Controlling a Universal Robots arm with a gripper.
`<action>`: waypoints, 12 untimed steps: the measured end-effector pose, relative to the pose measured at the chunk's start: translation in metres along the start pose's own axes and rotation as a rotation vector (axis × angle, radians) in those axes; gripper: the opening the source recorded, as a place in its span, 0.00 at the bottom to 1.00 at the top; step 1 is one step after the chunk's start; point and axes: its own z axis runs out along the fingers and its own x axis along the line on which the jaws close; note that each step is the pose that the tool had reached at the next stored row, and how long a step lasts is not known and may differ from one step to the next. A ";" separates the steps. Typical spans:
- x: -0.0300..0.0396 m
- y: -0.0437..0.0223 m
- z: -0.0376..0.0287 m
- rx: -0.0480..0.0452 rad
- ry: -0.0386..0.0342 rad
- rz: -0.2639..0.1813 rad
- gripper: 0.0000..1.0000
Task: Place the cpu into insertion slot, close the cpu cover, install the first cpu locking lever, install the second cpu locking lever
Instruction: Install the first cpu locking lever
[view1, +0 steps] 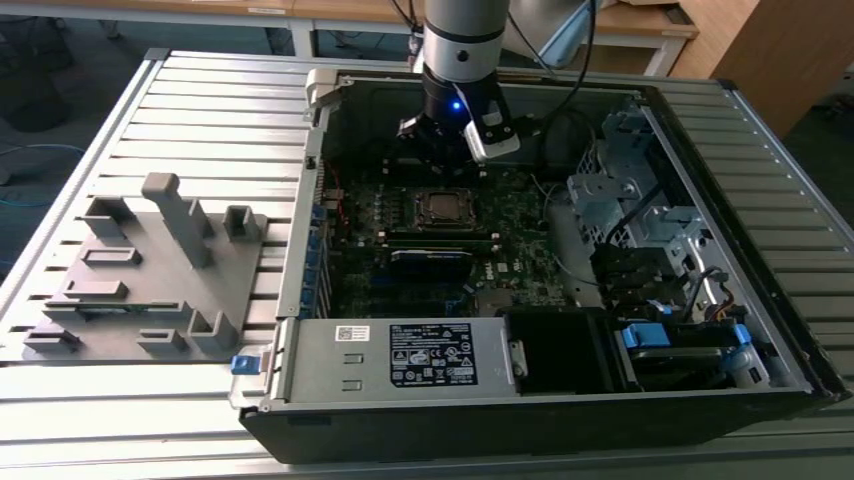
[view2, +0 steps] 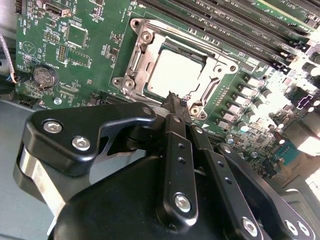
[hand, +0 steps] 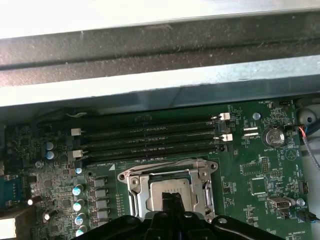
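Observation:
The cpu (view2: 172, 70) lies flat in the insertion slot (view1: 445, 207) on the green board inside the open computer case. The silvery cpu cover (view2: 141, 50) lies down around it, and the chip's metal top shows through its square window. In the first wrist view the cpu (hand: 167, 187) and cover (hand: 136, 192) sit just beyond the fingertips. My gripper (view2: 173, 99) hangs over the socket's edge, shut with nothing between its black fingers. In the exterior view the gripper (view1: 441, 162) is above the far side of the socket. I cannot tell how the locking levers stand.
Long black memory slots (hand: 150, 140) run beside the socket, near the case wall (hand: 160, 50). A coin battery (view2: 44, 76) sits on the board. A power supply (view1: 400, 355) and drive cage (view1: 641, 200) fill the case's near and right sides. A grey fixture (view1: 147, 270) stands outside.

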 end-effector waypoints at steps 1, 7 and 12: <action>0.0000 0.0000 0.0000 0.0000 0.0000 0.000 0.10; -0.0030 0.0001 0.0002 -0.0001 0.0000 0.000 0.10; -0.0034 -0.0020 0.0001 -0.0001 -0.0001 0.000 0.10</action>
